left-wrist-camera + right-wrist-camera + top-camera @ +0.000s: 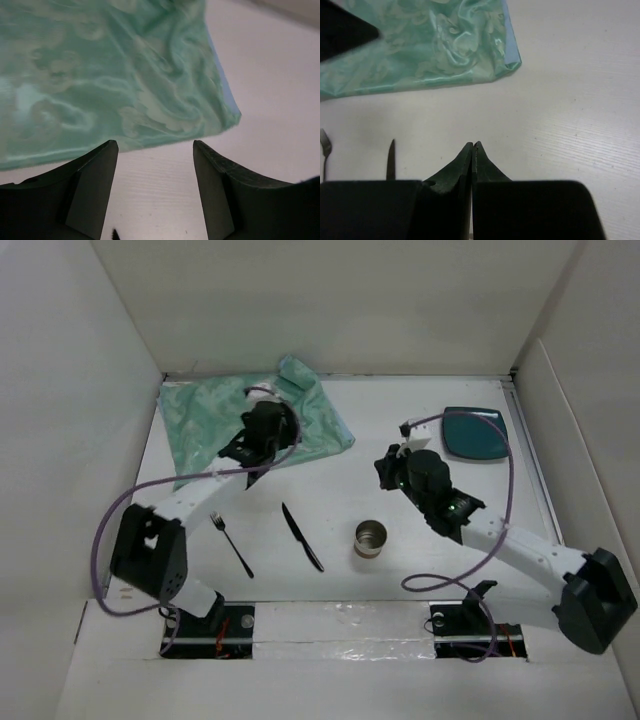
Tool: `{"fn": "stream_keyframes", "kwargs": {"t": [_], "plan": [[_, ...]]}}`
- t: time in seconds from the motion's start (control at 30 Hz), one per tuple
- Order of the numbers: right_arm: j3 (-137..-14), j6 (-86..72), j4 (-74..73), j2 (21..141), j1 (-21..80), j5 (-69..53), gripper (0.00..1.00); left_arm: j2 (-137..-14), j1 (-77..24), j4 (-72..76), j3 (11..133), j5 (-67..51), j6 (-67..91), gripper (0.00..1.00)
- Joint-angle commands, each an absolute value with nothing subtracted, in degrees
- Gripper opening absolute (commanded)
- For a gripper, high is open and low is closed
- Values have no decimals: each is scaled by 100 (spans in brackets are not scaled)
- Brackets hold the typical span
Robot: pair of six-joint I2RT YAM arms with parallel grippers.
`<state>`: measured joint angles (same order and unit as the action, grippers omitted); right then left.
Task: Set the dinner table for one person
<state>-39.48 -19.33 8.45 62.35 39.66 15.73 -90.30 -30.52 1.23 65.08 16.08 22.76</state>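
The dinner table (340, 490) is a large white top. A mint-green cloth mat (215, 420) lies rumpled at the back left. My left gripper (245, 458) is open and empty, well above bare table at the mat's near edge; the mat (100, 75) fills the view beyond its fingers (95, 185). My right gripper (385, 468) is shut on nothing right of centre and points left toward the mat (435, 50). A black fork (231, 543) and black knife (301, 536) lie near the front. A metal cup (370, 538) stands right of the knife. A teal plate (474, 433) lies at the back right.
White walls enclose the table at the back and on both sides. The knife tip (391, 160) and fork tines (325, 145) show at the left of the right wrist view. A dark shape (345, 27), probably the left arm, is at its top left.
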Motion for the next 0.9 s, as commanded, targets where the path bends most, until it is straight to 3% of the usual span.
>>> {"fn": "stream_keyframes", "kwargs": {"t": [0.0, 0.07, 0.13, 0.2, 0.47, 0.57, 0.87], "plan": [[-4648, -1942, 1073, 7046, 3850, 1820, 4, -8010, -2261, 649, 5715, 2400, 3880, 58], [-5155, -1916, 933, 7837, 3648, 1654, 21, -7527, -1926, 729, 5065, 2268, 4252, 58], [-5683, -1907, 704, 8843, 3394, 1347, 55, -6817, -1260, 756, 4286, 2093, 4936, 57], [-5940, -1942, 712, 9077, 3314, 1293, 59, -6655, -961, 834, 4080, 2074, 5148, 57], [-6820, -2697, 791, 10783, 2725, 123, 59, -5108, -360, 266, 2918, 2381, 5633, 58], [-6864, -3066, 992, 10951, 2672, 44, 59, -4922, 15, 18, 2778, 2426, 5625, 63], [-7250, -3647, 1240, 11715, 2620, -457, 61, -5606, 1493, 966, 2320, 1178, 6152, 69]]}}
